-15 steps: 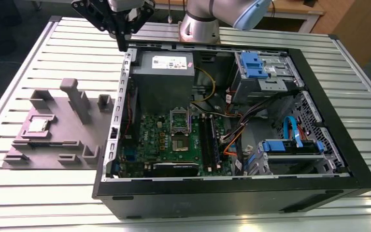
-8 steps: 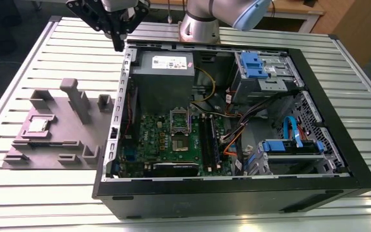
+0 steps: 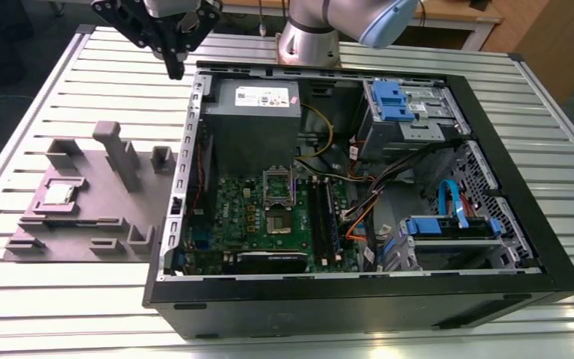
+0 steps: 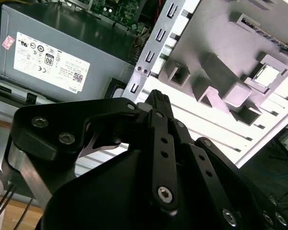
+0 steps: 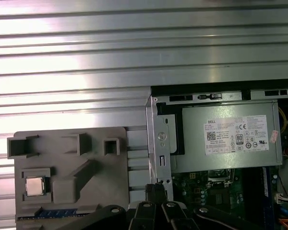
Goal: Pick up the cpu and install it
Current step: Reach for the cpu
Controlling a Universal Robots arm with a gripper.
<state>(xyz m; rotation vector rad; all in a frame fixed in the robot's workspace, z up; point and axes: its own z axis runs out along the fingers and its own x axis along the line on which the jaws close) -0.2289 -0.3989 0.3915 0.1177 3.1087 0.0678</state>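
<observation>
The cpu [image 3: 60,193] is a small silvery square chip lying flat in a recess of the grey holder [image 3: 96,218] on the table, at the exterior view's left of the open computer case. It also shows in both wrist views [image 4: 266,75] [image 5: 35,186]. My gripper [image 3: 176,71] hangs high above the table near the case's back left corner, well away from the chip. Its black fingers [image 4: 156,98] meet at one tip, shut on nothing. The dark socket frame [image 3: 279,196] sits on the green board [image 3: 257,224] inside the case.
A large grey power box [image 3: 250,112] with a white label fills the case's back left. Blue drive brackets [image 3: 392,101], cables and a drive cage [image 3: 451,232] crowd the exterior view's right side. The grey holder carries upright posts [image 3: 113,146]. The table [image 3: 87,90] is ribbed metal.
</observation>
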